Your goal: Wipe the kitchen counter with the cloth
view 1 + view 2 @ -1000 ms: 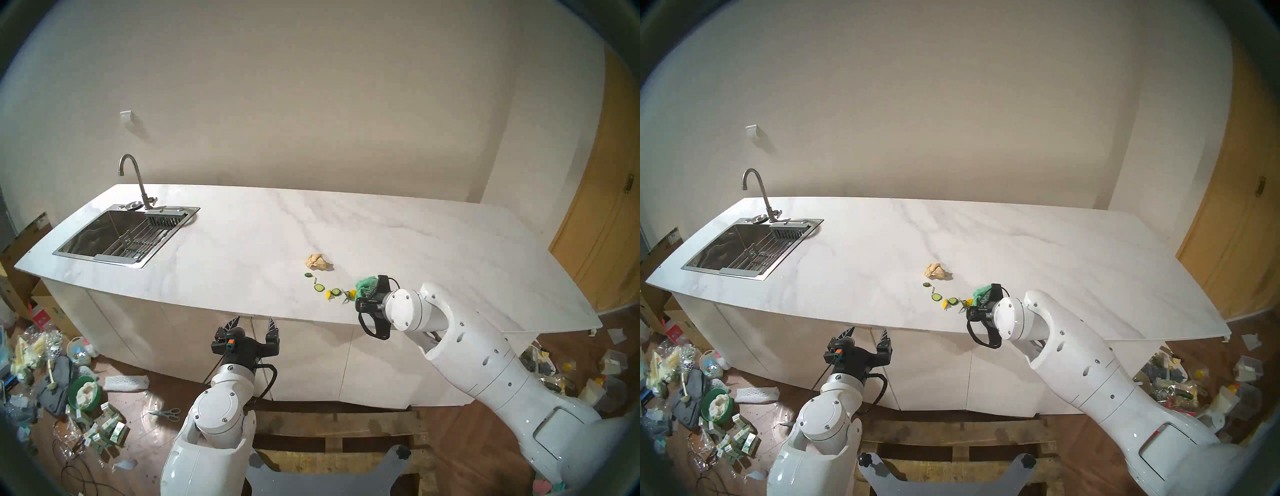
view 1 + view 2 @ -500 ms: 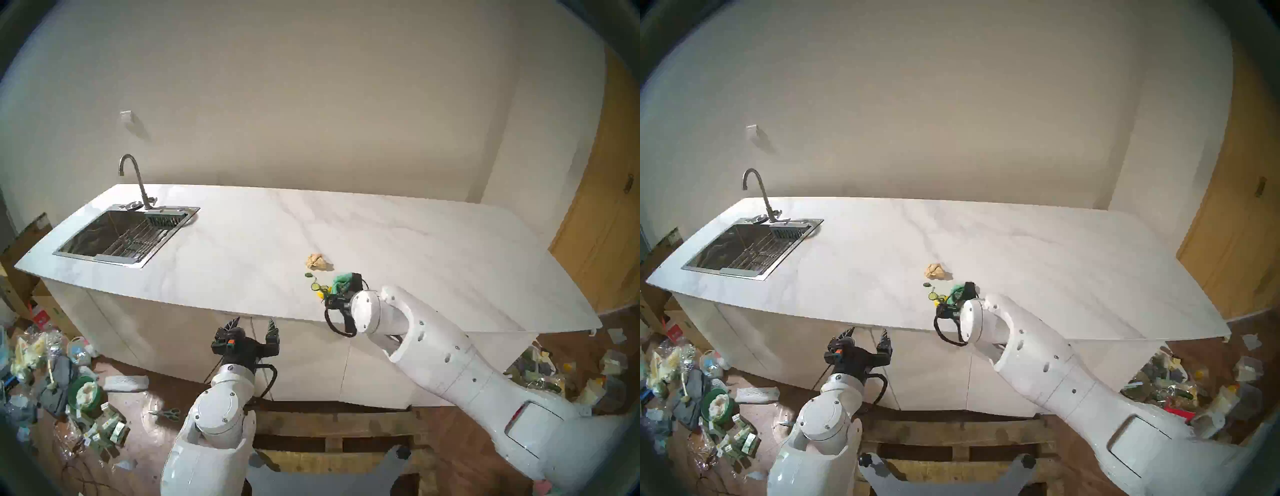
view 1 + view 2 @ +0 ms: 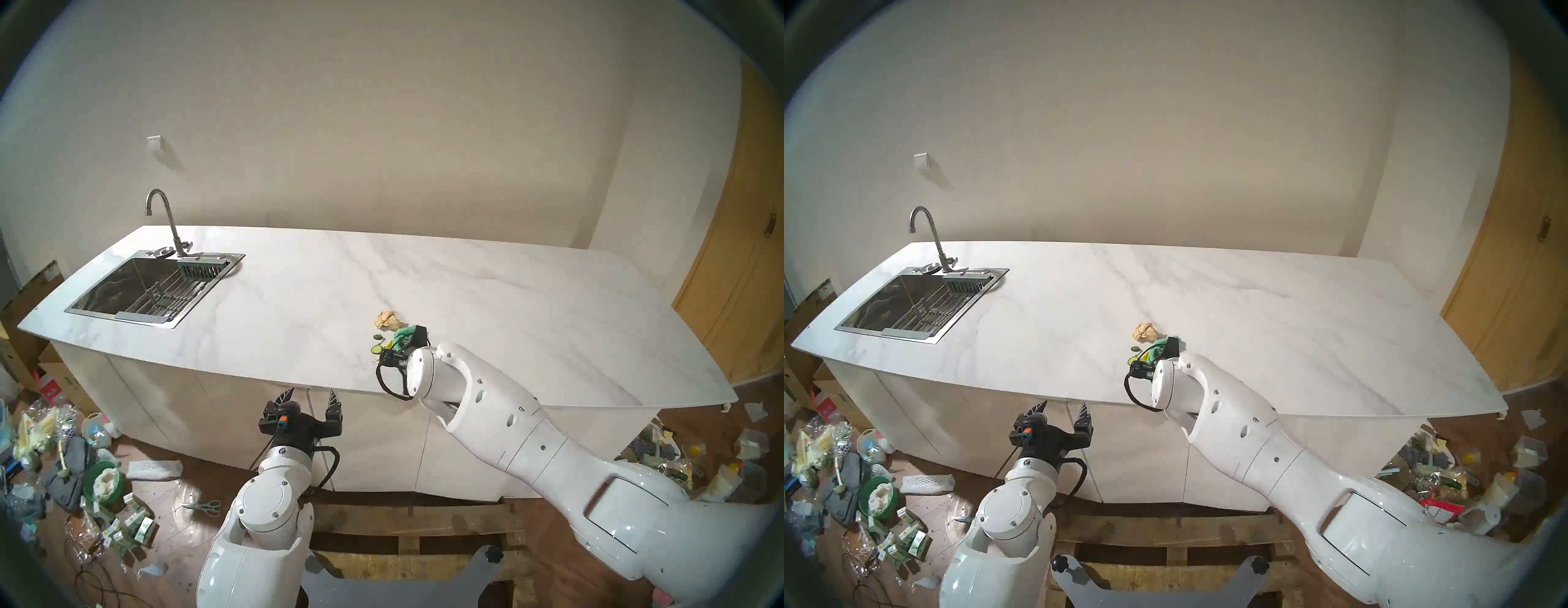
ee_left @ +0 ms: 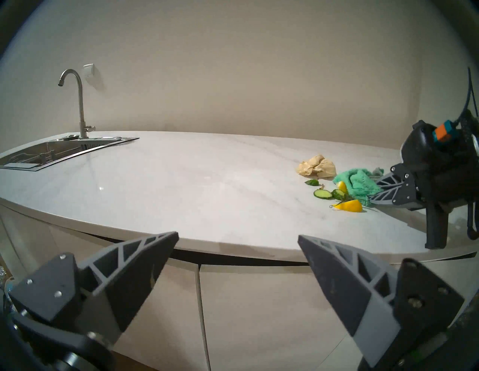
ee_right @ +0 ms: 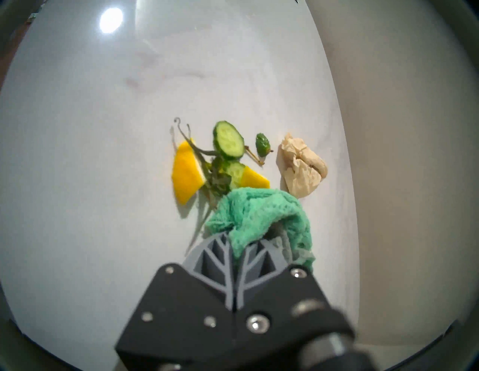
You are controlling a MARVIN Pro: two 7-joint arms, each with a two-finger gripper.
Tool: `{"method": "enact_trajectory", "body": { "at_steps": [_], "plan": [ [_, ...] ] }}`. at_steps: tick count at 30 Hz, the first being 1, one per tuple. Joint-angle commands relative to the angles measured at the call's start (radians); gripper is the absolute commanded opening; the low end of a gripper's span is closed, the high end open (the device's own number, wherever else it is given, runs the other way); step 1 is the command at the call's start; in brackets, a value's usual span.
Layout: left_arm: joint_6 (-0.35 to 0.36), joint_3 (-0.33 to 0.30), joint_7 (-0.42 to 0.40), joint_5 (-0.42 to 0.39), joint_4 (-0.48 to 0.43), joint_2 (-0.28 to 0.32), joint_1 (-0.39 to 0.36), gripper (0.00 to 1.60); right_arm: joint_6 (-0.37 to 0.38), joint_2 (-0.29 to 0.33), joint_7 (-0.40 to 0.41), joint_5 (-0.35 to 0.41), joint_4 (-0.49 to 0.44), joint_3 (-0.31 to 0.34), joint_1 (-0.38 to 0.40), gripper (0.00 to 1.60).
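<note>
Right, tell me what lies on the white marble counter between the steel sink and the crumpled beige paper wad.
Nothing: the white marble counter is bare from the steel sink to the crumpled beige paper wad, clearest in the head views.

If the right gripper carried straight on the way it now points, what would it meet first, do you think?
Probably the yellow peel and cucumber slices lying just ahead of the cloth that the right gripper holds; the paper wad sits slightly aside.

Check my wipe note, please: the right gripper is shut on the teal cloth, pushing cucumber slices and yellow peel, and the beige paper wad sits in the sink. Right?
Not quite. The right gripper is shut on the teal cloth behind the cucumber slices and yellow peel, but the right wrist view shows the beige paper wad on the counter, beside the cloth.
</note>
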Motion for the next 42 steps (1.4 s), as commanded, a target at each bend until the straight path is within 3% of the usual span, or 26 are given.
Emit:
{"method": "enact_trajectory", "body": {
  "at_steps": [1,9,16,18,25,39,42],
  "plan": [
    [-0.006,0.002,-0.004,0.000,-0.026,0.001,-0.006,1.60,0.011,0.089,0.010,0.003,0.030,0.037,-0.017,0.00],
    [-0.007,0.002,-0.003,0.000,-0.025,0.001,-0.007,1.60,0.024,0.166,0.012,-0.011,-0.011,0.100,-0.053,0.00],
    [-0.006,0.002,-0.004,0.000,-0.027,0.001,-0.005,1.60,0.001,0.240,0.006,-0.022,-0.129,0.153,-0.120,0.00],
    [-0.006,0.002,-0.004,0.000,-0.027,0.001,-0.006,1.60,-0.042,0.273,-0.068,-0.038,-0.182,0.168,-0.165,0.00],
    [-0.007,0.002,-0.003,0.000,-0.025,0.001,-0.006,1.60,-0.142,0.313,-0.164,-0.063,-0.246,0.212,-0.233,0.00],
    [-0.007,0.003,-0.003,0.000,-0.025,0.001,-0.006,1.60,-0.318,0.294,-0.371,-0.086,-0.328,0.354,-0.380,0.00],
    [-0.006,0.003,-0.004,-0.001,-0.027,0.002,-0.005,1.60,-0.360,0.271,-0.459,-0.069,-0.323,0.387,-0.424,0.00]
  ]
}}
